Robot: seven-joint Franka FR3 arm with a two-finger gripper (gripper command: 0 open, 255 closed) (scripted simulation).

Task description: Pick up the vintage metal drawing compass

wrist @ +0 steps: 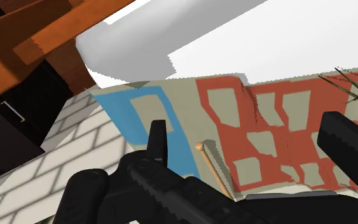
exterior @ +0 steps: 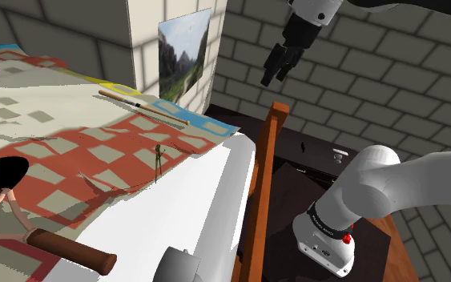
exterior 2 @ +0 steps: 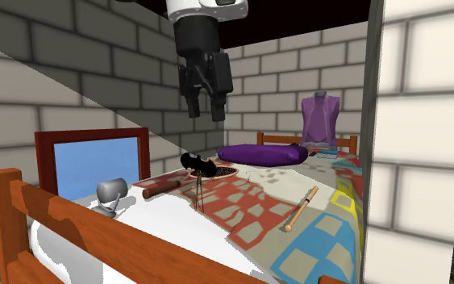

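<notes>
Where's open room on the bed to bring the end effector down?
Bare white sheet between the compass and the wooden bed frame; open quilt between compass and stick. Crowded toward the racket and purple cushion.

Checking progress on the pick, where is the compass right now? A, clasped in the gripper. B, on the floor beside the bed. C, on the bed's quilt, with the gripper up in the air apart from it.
C: the compass stands on the quilt, while the open gripper hangs high, apart from it, with nothing between its fingers.
</notes>
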